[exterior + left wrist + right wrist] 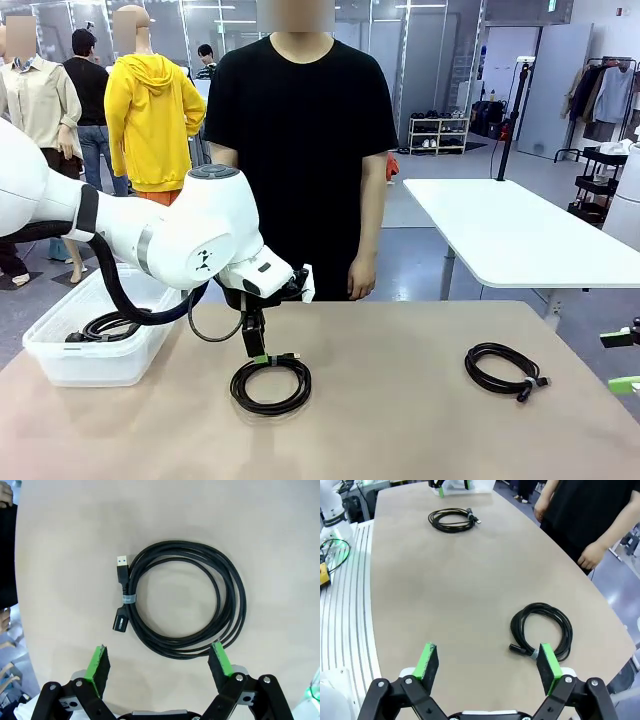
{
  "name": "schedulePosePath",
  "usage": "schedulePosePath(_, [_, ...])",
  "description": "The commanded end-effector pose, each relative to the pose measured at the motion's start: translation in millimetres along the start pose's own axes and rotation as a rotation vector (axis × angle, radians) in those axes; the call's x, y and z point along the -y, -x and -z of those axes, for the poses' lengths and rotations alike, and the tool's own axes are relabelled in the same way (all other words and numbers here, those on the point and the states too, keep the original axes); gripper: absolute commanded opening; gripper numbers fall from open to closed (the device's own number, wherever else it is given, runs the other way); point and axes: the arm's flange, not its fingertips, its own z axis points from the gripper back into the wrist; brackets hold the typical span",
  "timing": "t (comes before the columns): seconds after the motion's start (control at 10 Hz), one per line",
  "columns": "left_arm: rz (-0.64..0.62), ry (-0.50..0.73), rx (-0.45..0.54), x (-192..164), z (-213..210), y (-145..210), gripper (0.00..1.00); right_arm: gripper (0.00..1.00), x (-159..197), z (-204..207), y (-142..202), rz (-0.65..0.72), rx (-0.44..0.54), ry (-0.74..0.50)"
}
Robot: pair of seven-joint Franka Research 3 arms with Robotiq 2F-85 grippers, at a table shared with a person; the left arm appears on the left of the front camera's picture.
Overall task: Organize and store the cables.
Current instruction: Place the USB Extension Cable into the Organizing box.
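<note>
A coiled black USB cable (pixel 270 384) lies flat on the tan table left of centre. My left gripper (pixel 262 357) hangs well above the cable, open and holding nothing. In the left wrist view that cable (pixel 185 605) is a tied ring with both plug ends at its left side, and the green fingertips (pixel 99 661) stand wide apart over its near edge. A second coiled cable (pixel 503 370) rests at the right. My right gripper (pixel 622 360) is open at the picture's right edge. The right wrist view has this cable (pixel 543 630) just ahead of the open fingers (pixel 429 661).
A clear plastic bin (pixel 85 335) at the table's left edge holds another black coil (pixel 105 325). A person in a black shirt (pixel 300 140) stands at the far side, hands down. A white table (pixel 520 235) stands beyond on the right.
</note>
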Motion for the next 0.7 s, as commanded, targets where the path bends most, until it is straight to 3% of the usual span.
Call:
schedulePosePath(0.0, [0.012, -0.003, 0.001, 2, -6, 1, 1.0, 1.0, 4, -1, -10, 0.049, -0.031, 0.03])
schedulePosePath(0.4, [0.006, 0.0, 0.004, 2, -2, -3, 1.0, 1.0, 4, -1, -10, 0.049, -0.031, 0.03])
schedulePosePath(0.6, [0.039, -0.026, -0.076, -11, 26, -36, 1.0, 1.0, 4, -1, -10, 0.049, -0.031, 0.03])
